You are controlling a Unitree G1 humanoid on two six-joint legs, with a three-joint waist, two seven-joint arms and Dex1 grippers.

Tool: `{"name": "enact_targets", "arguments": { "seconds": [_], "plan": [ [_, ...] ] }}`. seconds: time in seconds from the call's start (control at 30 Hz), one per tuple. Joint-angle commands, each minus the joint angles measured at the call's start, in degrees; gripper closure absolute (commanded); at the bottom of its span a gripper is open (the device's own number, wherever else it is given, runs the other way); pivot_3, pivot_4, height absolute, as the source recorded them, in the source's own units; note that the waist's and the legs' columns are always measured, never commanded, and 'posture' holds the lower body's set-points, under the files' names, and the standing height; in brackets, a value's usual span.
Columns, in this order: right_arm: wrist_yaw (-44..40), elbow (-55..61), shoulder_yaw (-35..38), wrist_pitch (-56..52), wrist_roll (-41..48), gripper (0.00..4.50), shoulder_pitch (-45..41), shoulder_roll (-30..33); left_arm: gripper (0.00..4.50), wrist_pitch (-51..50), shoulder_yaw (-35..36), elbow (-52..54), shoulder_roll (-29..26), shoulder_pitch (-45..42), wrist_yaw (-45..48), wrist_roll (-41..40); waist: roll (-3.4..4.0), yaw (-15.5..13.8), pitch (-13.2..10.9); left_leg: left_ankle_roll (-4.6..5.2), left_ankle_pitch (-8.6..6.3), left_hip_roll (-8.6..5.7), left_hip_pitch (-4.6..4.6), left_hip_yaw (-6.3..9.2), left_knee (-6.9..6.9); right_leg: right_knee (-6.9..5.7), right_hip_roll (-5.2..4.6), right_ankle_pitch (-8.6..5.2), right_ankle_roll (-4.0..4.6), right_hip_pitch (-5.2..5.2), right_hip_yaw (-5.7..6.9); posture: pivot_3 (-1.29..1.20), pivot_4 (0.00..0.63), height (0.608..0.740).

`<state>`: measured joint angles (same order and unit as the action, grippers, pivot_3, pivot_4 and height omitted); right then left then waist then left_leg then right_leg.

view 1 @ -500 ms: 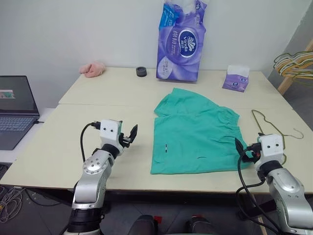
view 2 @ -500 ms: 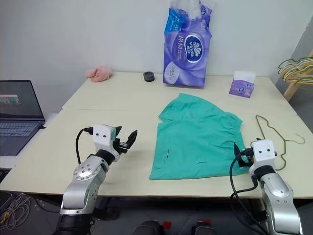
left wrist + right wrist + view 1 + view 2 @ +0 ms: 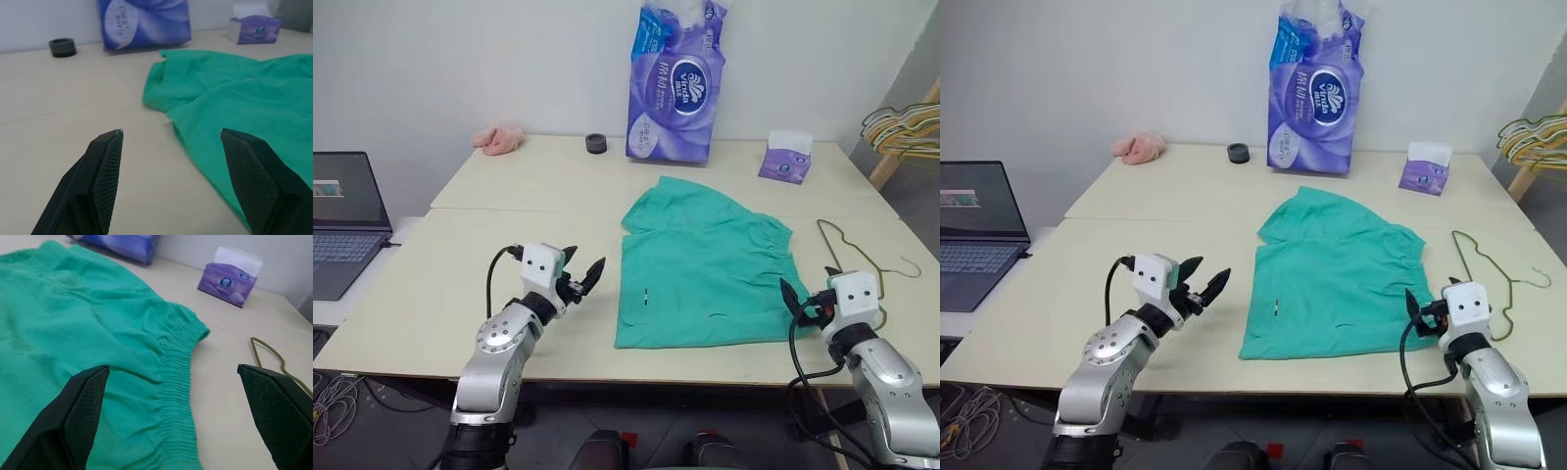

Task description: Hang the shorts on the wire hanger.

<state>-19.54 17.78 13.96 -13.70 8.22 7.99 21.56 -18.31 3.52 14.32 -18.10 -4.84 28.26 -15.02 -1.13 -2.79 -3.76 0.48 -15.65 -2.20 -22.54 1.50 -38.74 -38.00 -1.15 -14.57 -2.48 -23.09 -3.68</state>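
Head view: shorts (image 3: 705,264) flat on table (image 3: 431,304), waistband toward wire hanger (image 3: 858,252), which lies just beside on the right. Left gripper (image 3: 584,273) near the shorts' left edge, apart from cloth, jaws spread, empty. Right gripper (image 3: 789,295) at the waistband corner, jaws spread, empty.

Left wrist view: black fingers (image 3: 105,166) wide apart over bare table, green cloth under the far one.

Right wrist view: fingers (image 3: 78,406) straddling the gathered waistband; hanger wire beyond.
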Motion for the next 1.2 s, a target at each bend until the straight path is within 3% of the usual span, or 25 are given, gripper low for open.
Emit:
{"name": "enact_targets", "arguments": {
  "seconds": [0.03,0.1,0.27,0.4,0.53,0.7,0.93,1.2],
  "plan": [
    [-2.1,2.8,-0.1,0.9,2.1,0.01,-0.5,0.7,1.15,1.3,-0.9,2.9,-1.1,0.5,3.2,-2.0,0.02,0.0,0.0,0.00,0.00,0.00,0.01,-0.01,0.00,0.00,0.00,0.00,0.00,0.00,0.00,0.06,0.032,0.740],
    [-2.9,3.2,-0.4,0.7,2.2,0.01,-0.4,1.3,1.15,1.1,-1.1,2.9,-1.3,0.6,3.3,-1.8,0.03,0.1,0.0,0.00,0.00,0.00,0.01,-0.02,0.00,0.00,0.00,0.00,0.00,0.00,0.00,0.05,0.031,0.740],
    [-4.4,6.8,-1.2,-3.5,4.0,0.00,-0.7,2.6,0.07,1.7,-3.0,2.6,-3.7,0.3,7.1,-1.5,0.09,0.2,0.1,0.00,0.00,0.01,0.01,-0.02,0.00,-0.01,0.01,0.00,0.00,0.00,0.00,0.04,0.026,0.740],
    [-9.9,10.7,-2.5,-6.2,7.5,0.00,1.2,6.0,0.03,-2.2,-4.4,2.9,-7.9,-1.3,13.6,-4.5,0.13,0.4,0.1,0.01,0.00,0.02,0.01,-0.01,0.00,-0.02,0.02,-0.01,0.01,0.00,0.01,0.03,0.024,0.740],
    [-17.5,16.9,-3.6,-11.6,14.0,0.00,4.6,11.8,0.03,-9.7,-6.9,4.5,-16.4,-2.0,24.4,-9.6,0.19,1.4,0.1,0.02,-0.01,0.03,0.01,0.00,0.01,0.00,0.06,-0.04,0.03,0.02,0.06,0.01,0.025,0.740],
    [-22.7,22.4,-4.5,-15.5,18.6,0.00,8.2,17.3,0.03,-9.2,-13.2,3.7,-24.2,-3.5,34.4,-7.7,0.19,2.1,0.1,0.07,-0.04,0.06,0.04,-0.04,0.00,0.00,0.08,-0.10,0.00,0.03,0.10,-0.01,0.027,0.740],
    [-25.1,21.5,-7.1,-9.5,14.0,0.00,13.3,19.4,0.03,-1.9,-20.0,-3.2,-22.6,-6.3,32.0,2.7,0.18,2.2,0.1,0.23,-0.21,0.08,0.78,0.00,0.01,0.24,0.02,-0.48,-0.24,0.88,0.03,-0.04,0.032,0.740],
    [-25.7,18.1,-7.8,-2.7,9.1,0.00,17.0,19.5,0.03,6.0,-23.8,-9.5,-18.5,-7.2,26.7,12.0,0.17,2.4,0.2,0.22,-0.27,0.09,0.79,0.01,0.00,0.21,-0.03,-0.58,-0.32,0.89,-0.06,-0.05,0.034,0.740]
  ]
}}
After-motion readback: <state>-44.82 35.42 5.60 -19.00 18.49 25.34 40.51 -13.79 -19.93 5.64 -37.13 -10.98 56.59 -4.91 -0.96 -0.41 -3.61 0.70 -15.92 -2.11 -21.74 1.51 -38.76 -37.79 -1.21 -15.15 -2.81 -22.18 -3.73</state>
